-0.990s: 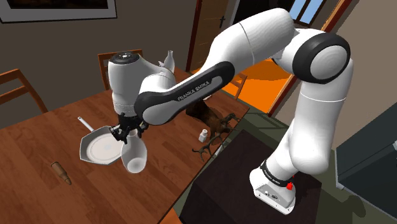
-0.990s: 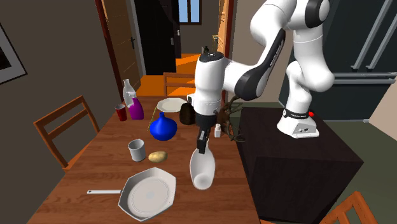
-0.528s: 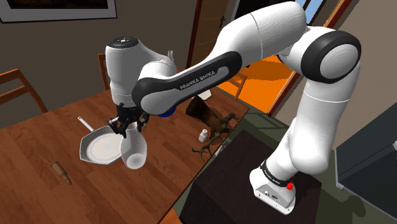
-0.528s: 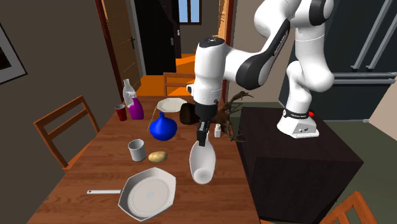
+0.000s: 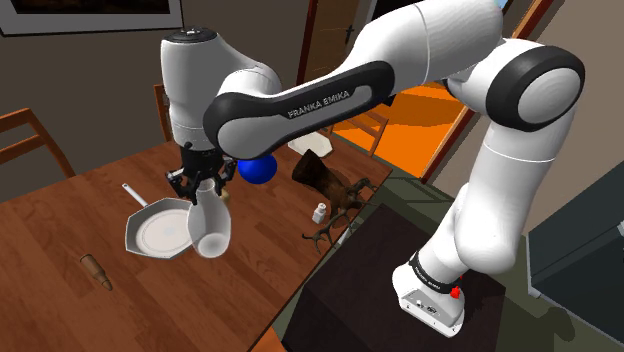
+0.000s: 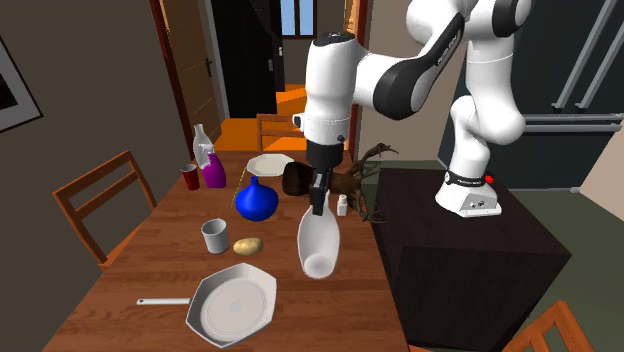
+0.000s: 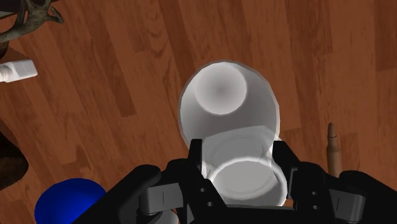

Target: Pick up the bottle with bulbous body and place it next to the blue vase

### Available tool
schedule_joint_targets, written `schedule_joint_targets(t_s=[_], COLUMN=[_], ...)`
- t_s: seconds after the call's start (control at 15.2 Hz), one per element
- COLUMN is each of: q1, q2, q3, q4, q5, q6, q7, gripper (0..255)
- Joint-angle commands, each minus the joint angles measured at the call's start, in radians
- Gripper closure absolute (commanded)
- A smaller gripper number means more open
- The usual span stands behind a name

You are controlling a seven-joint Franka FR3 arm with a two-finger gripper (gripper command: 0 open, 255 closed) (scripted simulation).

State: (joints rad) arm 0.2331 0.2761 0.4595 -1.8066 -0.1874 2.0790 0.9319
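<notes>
A white bottle with a bulbous body (image 5: 209,229) (image 6: 318,246) hangs neck-up in the air above the wooden table (image 5: 60,215) (image 6: 150,255). My black gripper (image 5: 203,190) (image 6: 317,200) (image 7: 238,159) is shut on its neck. In the wrist view the bottle (image 7: 229,118) sits between both fingers, its round belly pointing down at the wood. The blue vase (image 5: 257,170) (image 6: 256,202) (image 7: 67,200) stands on the table a short way off, toward the shoulder view's right of the bottle.
A white frying pan (image 5: 155,232) (image 6: 235,305) lies below and beside the bottle. A potato (image 6: 247,245), grey cup (image 6: 214,236), purple bottle (image 6: 214,173) and red cup (image 6: 189,177) stand near the vase. A small white shaker (image 5: 318,213) (image 7: 16,70) and dark antlers (image 5: 325,235) are near the table edge by the stand (image 6: 470,250).
The gripper has risen with the bottle, lifting it higher above the table and a little toward the blue vase. The grip stays the same.
</notes>
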Motion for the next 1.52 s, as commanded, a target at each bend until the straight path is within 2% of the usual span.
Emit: schedule_joint_targets(t_s=[0.0, 1.45], q1=[0.000, 0.004], q2=[-0.007, -0.053], q3=[0.002, 0.016], q4=[0.018, 0.257], q5=[0.005, 0.040], q6=[-0.024, -0.302], q7=[-0.003, -0.036], gripper=[255, 255])
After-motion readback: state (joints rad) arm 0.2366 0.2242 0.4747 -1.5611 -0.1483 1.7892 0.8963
